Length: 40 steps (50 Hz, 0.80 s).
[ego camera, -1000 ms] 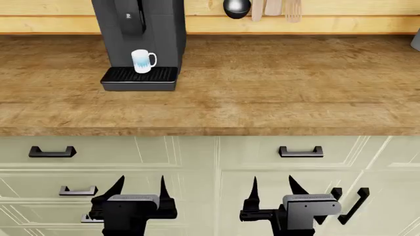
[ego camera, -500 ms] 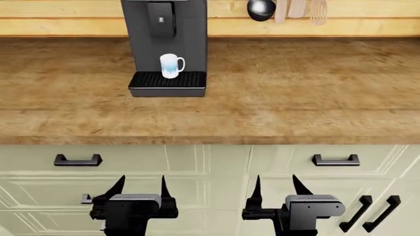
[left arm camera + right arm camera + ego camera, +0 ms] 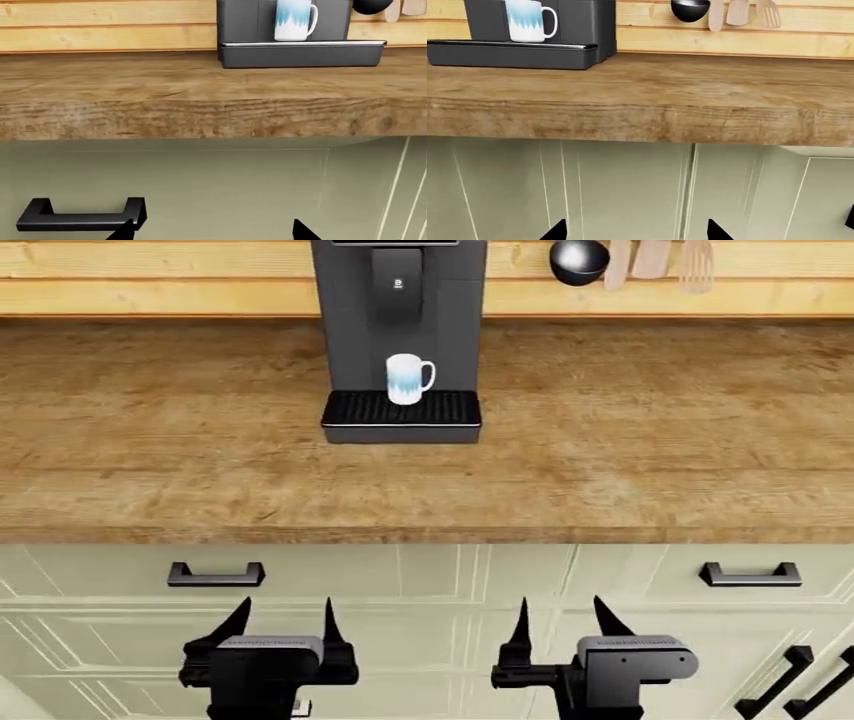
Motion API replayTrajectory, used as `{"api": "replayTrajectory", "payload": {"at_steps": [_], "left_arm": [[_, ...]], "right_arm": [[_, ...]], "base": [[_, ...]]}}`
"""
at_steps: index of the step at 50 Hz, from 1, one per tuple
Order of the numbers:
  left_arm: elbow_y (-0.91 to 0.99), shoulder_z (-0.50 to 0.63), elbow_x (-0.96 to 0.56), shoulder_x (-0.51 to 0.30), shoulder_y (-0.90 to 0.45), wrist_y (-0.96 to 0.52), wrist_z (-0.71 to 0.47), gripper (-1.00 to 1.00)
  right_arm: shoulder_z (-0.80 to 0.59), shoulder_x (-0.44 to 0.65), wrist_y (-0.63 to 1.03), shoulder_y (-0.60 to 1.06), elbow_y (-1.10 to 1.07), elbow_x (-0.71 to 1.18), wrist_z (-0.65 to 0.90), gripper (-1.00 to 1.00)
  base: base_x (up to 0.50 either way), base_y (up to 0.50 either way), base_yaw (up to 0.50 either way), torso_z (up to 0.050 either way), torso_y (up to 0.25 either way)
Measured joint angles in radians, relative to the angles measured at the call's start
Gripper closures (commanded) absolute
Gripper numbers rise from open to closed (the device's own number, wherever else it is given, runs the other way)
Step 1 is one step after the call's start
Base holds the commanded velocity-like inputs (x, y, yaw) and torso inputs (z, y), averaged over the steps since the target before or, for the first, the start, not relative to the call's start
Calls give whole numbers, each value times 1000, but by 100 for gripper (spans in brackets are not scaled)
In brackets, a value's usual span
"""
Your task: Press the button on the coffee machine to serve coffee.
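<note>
A thick wooden countertop (image 3: 641, 460) runs across pale green cabinet fronts. The dark-grey coffee machine (image 3: 400, 330) stands directly on it, back near the wood-panelled wall. A white mug (image 3: 406, 379) sits on the machine's ribbed drip tray (image 3: 400, 412).

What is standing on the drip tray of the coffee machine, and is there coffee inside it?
A white mug with a blue pattern stands on the ribbed drip tray of the coffee machine, under the spout block. The mug's inside cannot be seen from any view.
</note>
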Motion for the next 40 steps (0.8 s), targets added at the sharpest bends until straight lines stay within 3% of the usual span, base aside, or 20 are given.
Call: {"api": "replayTrajectory", "payload": {"at_steps": [24,40], "left_arm": [[0,25,-14,-20,1,8,-24,-100],[0,38,-22,-29,-2,24,-39,-100]], "right_arm": [[-21,20,-1,-2,-4,20,28,-100],[-33,31,3,0,-4,32,42,-100]], "base": [[2,21,0,1,0],[0,0,0,50,0]]}}
